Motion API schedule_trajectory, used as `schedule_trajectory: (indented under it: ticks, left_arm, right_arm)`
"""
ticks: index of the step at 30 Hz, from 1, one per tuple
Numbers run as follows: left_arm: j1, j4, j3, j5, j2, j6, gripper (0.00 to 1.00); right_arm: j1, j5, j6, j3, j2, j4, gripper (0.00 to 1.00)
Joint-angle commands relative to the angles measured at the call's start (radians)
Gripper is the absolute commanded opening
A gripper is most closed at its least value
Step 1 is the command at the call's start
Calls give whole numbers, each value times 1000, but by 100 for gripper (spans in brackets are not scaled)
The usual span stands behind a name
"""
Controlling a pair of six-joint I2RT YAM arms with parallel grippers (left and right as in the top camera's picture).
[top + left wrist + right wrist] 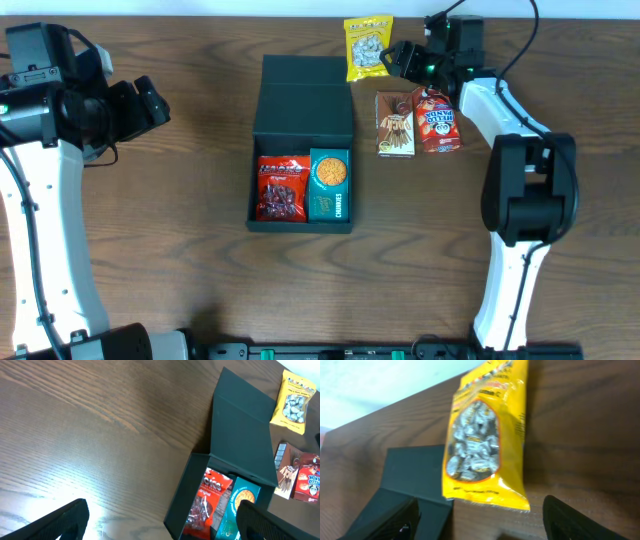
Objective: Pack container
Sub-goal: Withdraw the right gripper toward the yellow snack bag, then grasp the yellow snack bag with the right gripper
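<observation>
Yellow packet (487, 435) faces wide-open, empty right jaws.

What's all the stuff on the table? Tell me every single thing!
container: 1, dark teal-black, middle of table, lid open
red packet: 1, red, inside container, left side
teal packet: 1, teal, inside container, right side
yellow packet: 1, yellow, on table by the lid's far right corner
brown packet: 1, brown, on table right of container
red snack box: 1, red, right beside brown packet
table: 1, brown wood
left gripper: 1, black, open, left of container
right gripper: 1, black, open, next to yellow packet
</observation>
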Motion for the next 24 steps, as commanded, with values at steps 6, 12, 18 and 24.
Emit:
schedule_trajectory:
  ticks: [6,12,18,24]
  left_arm:
    - [3,-4,11,-6,7,-8,95]
    - [3,-10,11,-7,7,-8,95]
    - [3,-10,11,-7,7,-8,95]
    - [3,-11,11,-6,7,-8,95]
  right_arm:
    - [-9,-23,42,204,153,-76,75]
    - [-6,-46,46,275,191,-119,73]
    - [12,-52,6,275,191,-198,70]
    - [23,-45,-11,275,191,-198,59]
